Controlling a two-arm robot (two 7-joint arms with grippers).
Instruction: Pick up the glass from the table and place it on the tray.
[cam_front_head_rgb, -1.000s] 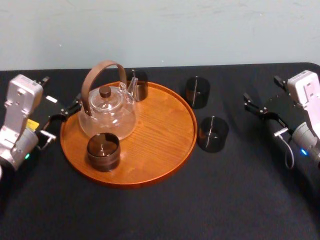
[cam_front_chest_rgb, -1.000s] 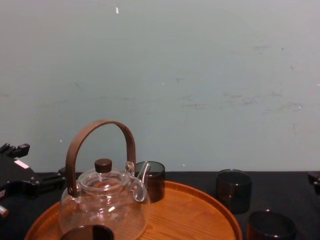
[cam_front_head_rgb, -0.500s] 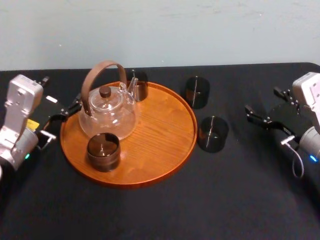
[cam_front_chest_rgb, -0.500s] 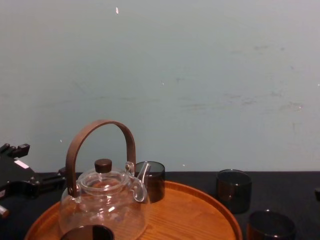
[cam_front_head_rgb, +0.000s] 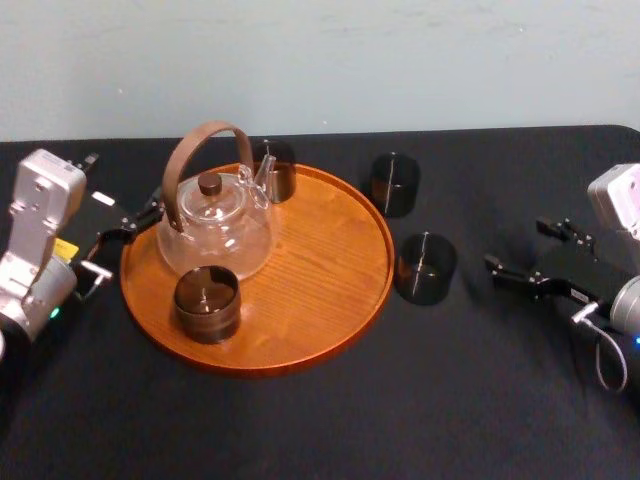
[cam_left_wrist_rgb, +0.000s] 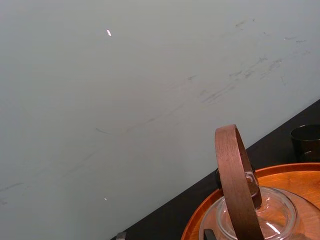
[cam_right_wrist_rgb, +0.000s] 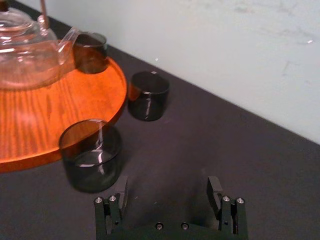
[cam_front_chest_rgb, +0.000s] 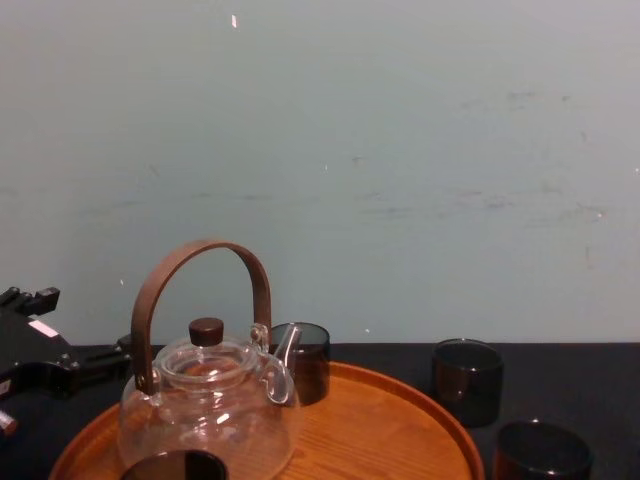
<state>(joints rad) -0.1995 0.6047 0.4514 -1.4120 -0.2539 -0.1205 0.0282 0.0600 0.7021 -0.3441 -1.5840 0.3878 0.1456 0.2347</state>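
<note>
Altogether four glasses (cam_front_head_rgb: 207, 303) (cam_front_head_rgb: 272, 170) (cam_front_head_rgb: 395, 183) (cam_front_head_rgb: 426, 267): two seemingly on the tray (cam_front_head_rgb: 330, 300), two on the table (cam_front_head_rgb: 300, 420).

1. The table (cam_front_head_rgb: 300, 420) is matte black.
2. The tray (cam_front_head_rgb: 320, 285) is orange-brown with fine wood-grain lines.
3. The teapot (cam_front_head_rgb: 215, 240) is clear glass; its handle (cam_front_head_rgb: 207, 128) is mid-brown and its lid knob (cam_front_head_rgb: 210, 184) dark brown.
4. The nearer table glass (cam_front_head_rgb: 425, 268), farther table glass (cam_front_head_rgb: 395, 184), front tray glass (cam_front_head_rgb: 207, 303) and rear tray glass (cam_front_head_rgb: 275, 170) are dark smoke-grey.
5. The wall (cam_front_head_rgb: 400, 60) is pale blue-green with faint scuffs.
6. The right gripper (cam_front_head_rgb: 515, 245) is black.
</note>
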